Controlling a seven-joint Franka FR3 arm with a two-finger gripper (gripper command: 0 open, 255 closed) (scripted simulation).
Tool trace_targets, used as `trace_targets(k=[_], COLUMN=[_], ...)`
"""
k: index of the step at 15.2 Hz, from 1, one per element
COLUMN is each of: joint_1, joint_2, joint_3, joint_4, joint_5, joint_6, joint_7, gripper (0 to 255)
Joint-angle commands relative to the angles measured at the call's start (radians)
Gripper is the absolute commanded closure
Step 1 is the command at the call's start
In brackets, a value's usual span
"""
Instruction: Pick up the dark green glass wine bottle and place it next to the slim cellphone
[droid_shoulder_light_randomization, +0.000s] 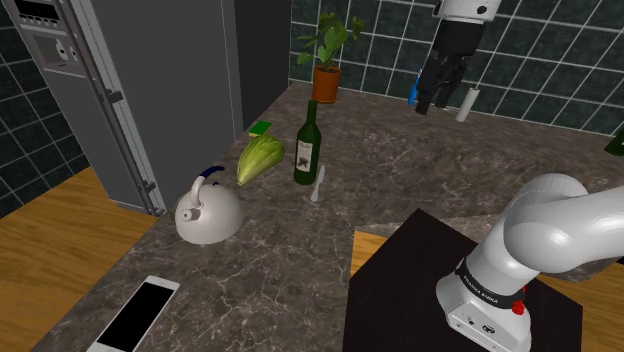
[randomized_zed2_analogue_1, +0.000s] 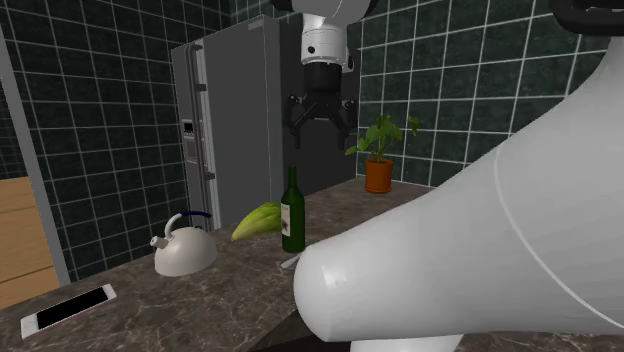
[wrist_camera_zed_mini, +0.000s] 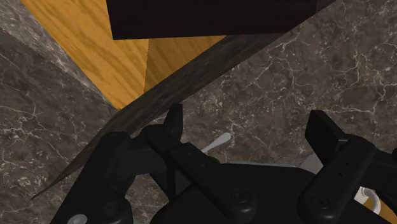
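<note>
The jaws hang spread wide and empty, high above the desk (droid_shoulder_light_randomization: 400, 170) and pointing down. Nothing is between them, so the grasp is not yet begun. The dark green wine bottle (droid_shoulder_light_randomization: 308, 148) stands upright on the desk, well below the jaws and off to one side of them, with a label on its belly and its narrow neck topmost. Standing this way, it offers its neck to a descent from above or its body to a sideways approach. I judge that the wide spread suits letting the fingers pass on either side of the glass. Also far beneath the jaws, a pale green vegetable (droid_shoulder_light_randomization: 258, 158) lies near the bottle and a small white utensil (droid_shoulder_light_randomization: 319, 186) lies just beside its base. A white kettle (droid_shoulder_light_randomization: 208, 210) sits farther out from the jaws than the bottle. These things crowd the bottle's foot, which to my mind favours a grip higher up. The slim cellphone (droid_shoulder_light_randomization: 138, 313) lies flat, screen up, near the desk's edge. It is the farthest of these things from the jaws, beyond the kettle, and the bare desk about it looks like room enough to set the bottle down. A tall, smooth bottle could tip or slip if it is taken off-centre. A potted plant (droid_shoulder_light_randomization: 326, 60) stands by the tiled wall, lower than the jaws.
</note>
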Motion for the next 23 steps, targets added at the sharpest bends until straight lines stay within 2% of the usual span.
trace_targets(k=[1,12,23], joint_1=[0.0,-0.001,-0.004], joint_2=[0.0,0.351,0.736], joint_3=[0.0,0.008,0.014], joint_4=[0.0,0.101,0.362], joint_5=[0.0,-0.031,-0.069], joint_6=[0.0,0.313,0.501], joint_7=[0.0,-0.021,-0.024], gripper=[0,0,0])
